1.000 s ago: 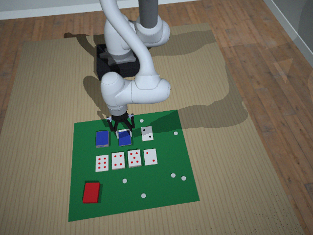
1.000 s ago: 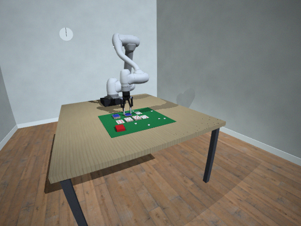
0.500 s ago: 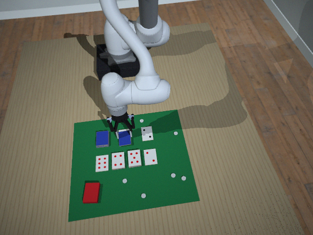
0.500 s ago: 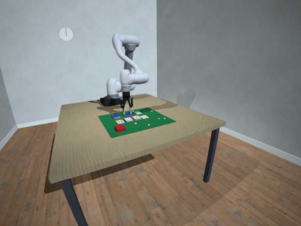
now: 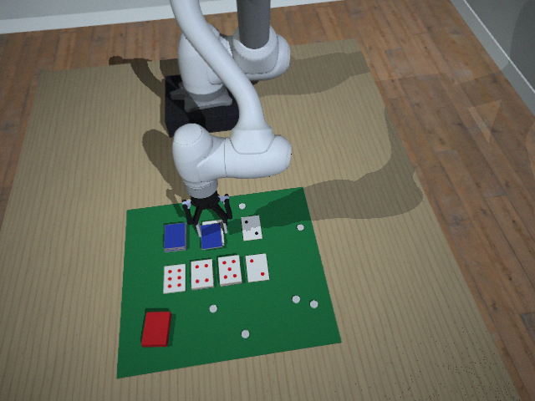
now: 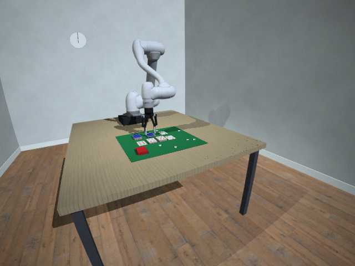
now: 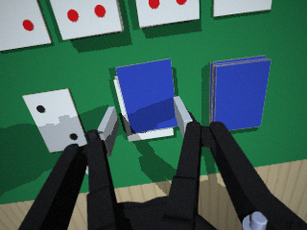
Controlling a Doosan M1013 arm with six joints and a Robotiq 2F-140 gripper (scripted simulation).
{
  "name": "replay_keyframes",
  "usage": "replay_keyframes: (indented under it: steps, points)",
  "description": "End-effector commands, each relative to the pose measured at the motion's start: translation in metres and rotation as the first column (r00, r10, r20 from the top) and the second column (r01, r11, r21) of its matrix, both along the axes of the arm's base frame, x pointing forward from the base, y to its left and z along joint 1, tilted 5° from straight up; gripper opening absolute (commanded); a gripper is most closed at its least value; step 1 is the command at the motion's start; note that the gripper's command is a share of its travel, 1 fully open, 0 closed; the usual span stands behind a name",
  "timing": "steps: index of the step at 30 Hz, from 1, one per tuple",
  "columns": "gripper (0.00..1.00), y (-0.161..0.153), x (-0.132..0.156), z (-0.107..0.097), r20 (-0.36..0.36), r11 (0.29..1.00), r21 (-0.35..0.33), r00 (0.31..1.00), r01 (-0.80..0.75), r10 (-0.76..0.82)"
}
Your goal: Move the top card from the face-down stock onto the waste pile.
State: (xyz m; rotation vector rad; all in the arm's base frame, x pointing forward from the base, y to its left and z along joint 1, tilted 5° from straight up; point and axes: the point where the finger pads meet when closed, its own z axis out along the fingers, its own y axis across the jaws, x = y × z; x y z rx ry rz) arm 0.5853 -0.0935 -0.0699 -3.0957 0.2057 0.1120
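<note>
The face-down stock (image 5: pixel 175 236) is a blue-backed stack in the row closest to the arm's base; it also shows in the wrist view (image 7: pixel 238 93). Beside it, a blue-backed card (image 5: pixel 212 237) lies on the white waste pile (image 7: pixel 144 134), slightly askew, with white edges showing under it. It also shows in the wrist view (image 7: pixel 146 96). My gripper (image 5: pixel 210 227) straddles this card low over the mat and is open. In the wrist view (image 7: pixel 145 122) the left pad stands clear of the card and the right pad is close to its edge.
A white card with black pips (image 5: pixel 251 227) lies on the other side of the waste pile. A row of red-pip cards (image 5: pixel 216 274) lies one row farther out. A red deck (image 5: pixel 155 328) and several white chips (image 5: pixel 245 333) sit on the green mat.
</note>
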Motion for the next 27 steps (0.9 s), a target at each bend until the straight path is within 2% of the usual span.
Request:
replay_keyframes:
  steps: [1, 21, 27]
  points:
    - [0.50, 0.0000, 0.0000, 0.0001, 0.000, 1.000, 0.000, 1.000, 0.000, 0.000]
    - [0.50, 0.0000, 0.0000, 0.0003, 0.000, 1.000, 0.000, 1.000, 0.000, 0.000]
    - [0.50, -0.0002, 0.0005, 0.0070, 0.000, 1.000, 0.000, 1.000, 0.000, 0.000]
